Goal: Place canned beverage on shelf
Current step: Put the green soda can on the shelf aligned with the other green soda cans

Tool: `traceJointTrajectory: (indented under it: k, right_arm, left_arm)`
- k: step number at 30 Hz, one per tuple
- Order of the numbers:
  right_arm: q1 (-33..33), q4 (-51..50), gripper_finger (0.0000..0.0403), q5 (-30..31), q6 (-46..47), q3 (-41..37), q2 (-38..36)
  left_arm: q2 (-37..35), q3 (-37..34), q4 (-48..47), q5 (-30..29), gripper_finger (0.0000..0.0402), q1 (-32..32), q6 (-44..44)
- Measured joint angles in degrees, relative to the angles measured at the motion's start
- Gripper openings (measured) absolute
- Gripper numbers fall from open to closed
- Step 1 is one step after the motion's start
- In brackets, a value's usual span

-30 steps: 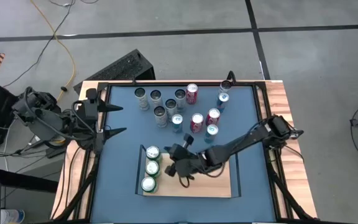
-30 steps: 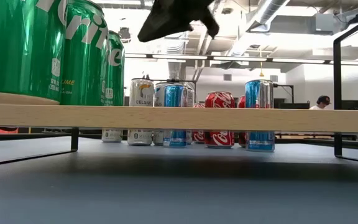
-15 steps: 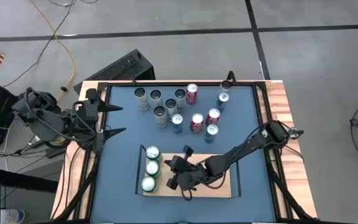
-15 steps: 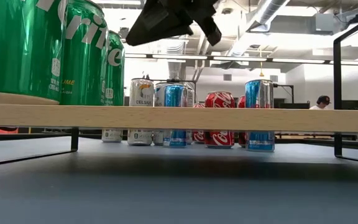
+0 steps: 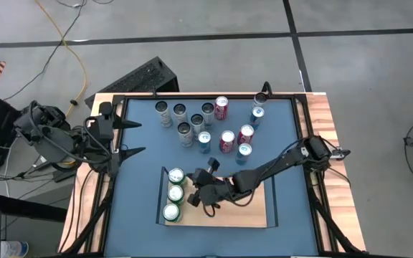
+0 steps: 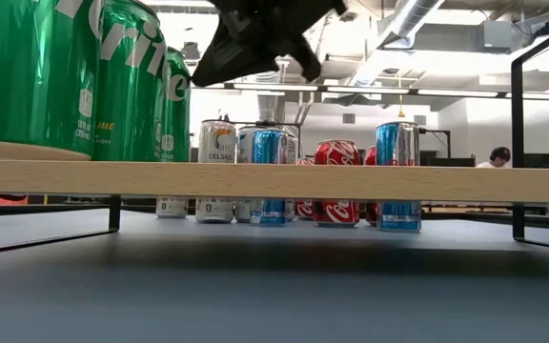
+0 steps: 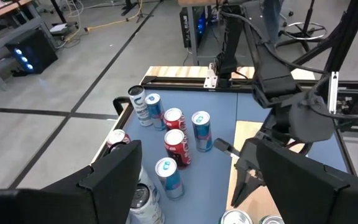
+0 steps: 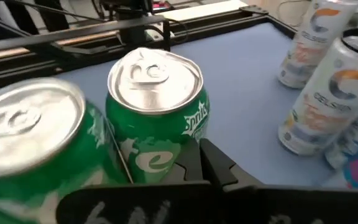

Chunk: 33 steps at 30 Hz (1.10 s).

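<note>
The shelf [image 5: 239, 209] is a light-wood board on the table's near middle. Three green cans [image 5: 175, 193] stand upright in a row on its left end, and show in the low view as green cans [image 6: 84, 81]. My right gripper [image 5: 191, 192] hangs shut over the shelf just right of that row. In its wrist view the shut fingertips [image 8: 199, 158] sit beside the far green can [image 8: 157, 118]. My left gripper [image 5: 124, 137] waits open and holding nothing at the table's left edge, and shows as my left gripper [image 7: 194, 186] in its own wrist view. My right gripper's shut fingertips [image 8: 199, 158] come slanting down from the table's right and stand close against the upper side wall of the far green can. I cannot tell whether they touch it. The can stands upright on the shelf.
Several silver, red and blue cans [image 5: 206, 125] stand loose on the blue tabletop beyond the shelf. Black rails [image 5: 160, 197] close the shelf's short ends. The shelf's right part [image 5: 253, 211] is bare wood. A black frame [image 5: 206, 95] borders the table.
My right gripper, staying shut, has swung over the shelf toward the table's near edge, then back toward the far edge, and has sunk a little beside the green cans. The cans stand where they were.
</note>
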Motion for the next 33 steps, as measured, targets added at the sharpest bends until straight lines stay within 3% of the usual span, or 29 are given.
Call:
traceJointTrajectory:
  k: [2,11,20,24,33]
  right_arm:
    - [-0.82,0.97,0.0000,-2.30,-0.71,0.00,0.00]
    - [-0.99,0.69,0.0000,-2.44,-2.43,0.00,0.00]
    - [5.41,-0.34,0.0000,0.78,-1.31,0.00,-0.55]
    - [5.86,-0.65,0.0000,-0.59,3.68,0.01,0.01]
    - [4.56,2.17,0.0000,-4.87,0.63,0.01,0.04]
  left_arm:
    - [0.00,0.00,0.00,0.00,0.0304,0.00,-0.04]
    - [0.00,0.00,0.07,-0.02,0.0304,0.00,-0.24]
    - [0.00,0.00,0.08,-0.07,0.0304,0.00,-0.26]
    - [-0.02,0.00,0.09,-0.08,0.0304,0.00,-0.25]
    - [-0.02,0.00,0.10,0.03,0.0304,0.00,0.20]
